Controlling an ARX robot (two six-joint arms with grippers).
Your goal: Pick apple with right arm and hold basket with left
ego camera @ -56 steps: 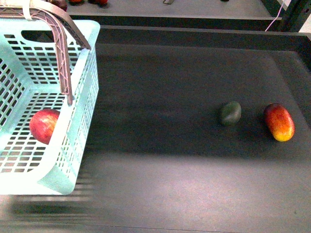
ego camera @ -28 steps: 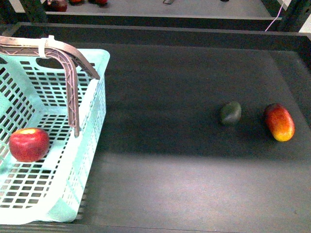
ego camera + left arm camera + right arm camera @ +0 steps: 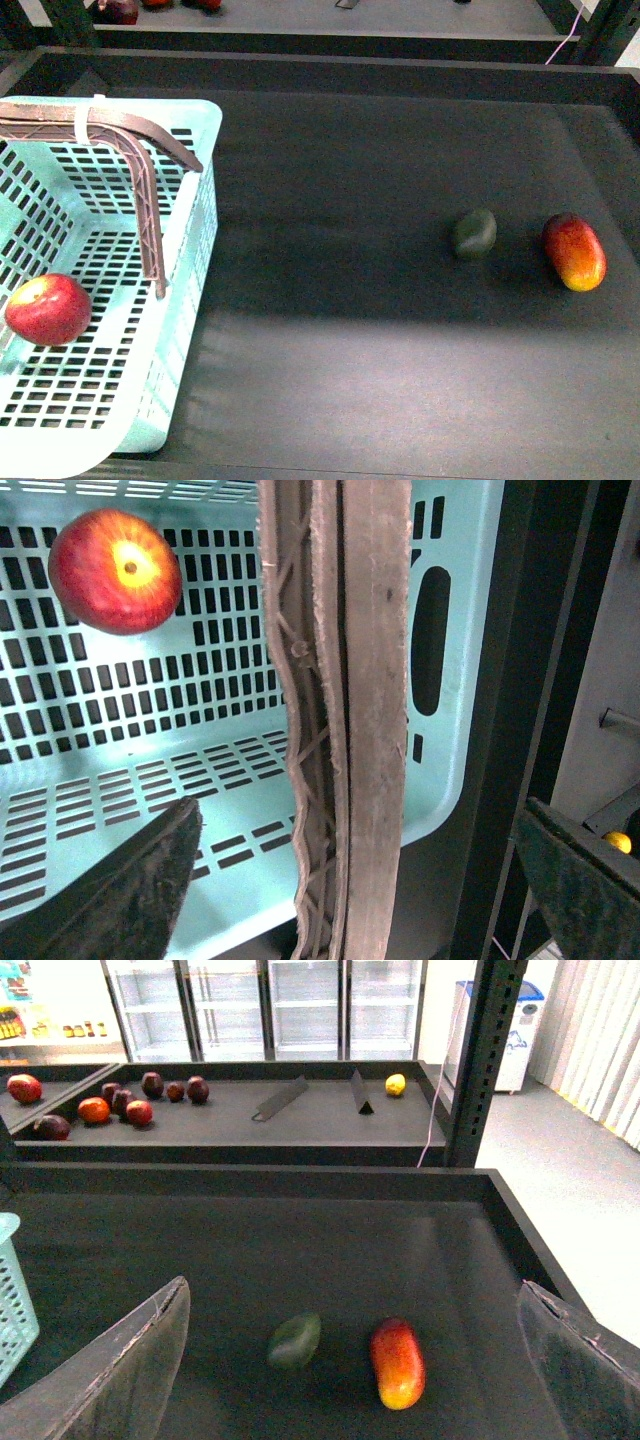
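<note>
The turquoise basket stands at the table's left end, its two brownish handles folded together above it. The red apple lies on the slotted floor inside; the left wrist view shows the apple with its stem dimple facing the camera. My left gripper is open, one finger on each side of the paired handles with a gap to both. My right gripper is open and empty above the table's right part, far from the apple. Neither arm shows in the front view.
A dark green fruit and an elongated red-and-yellow fruit lie on the black table at the right, below the right gripper. A raised rim runs along the back. Beyond it, a shelf carries several fruits.
The basket has come down and steadied after being tilted and blurred. The apple has rolled leftward across the basket floor. The two fruits at the right have stayed put.
</note>
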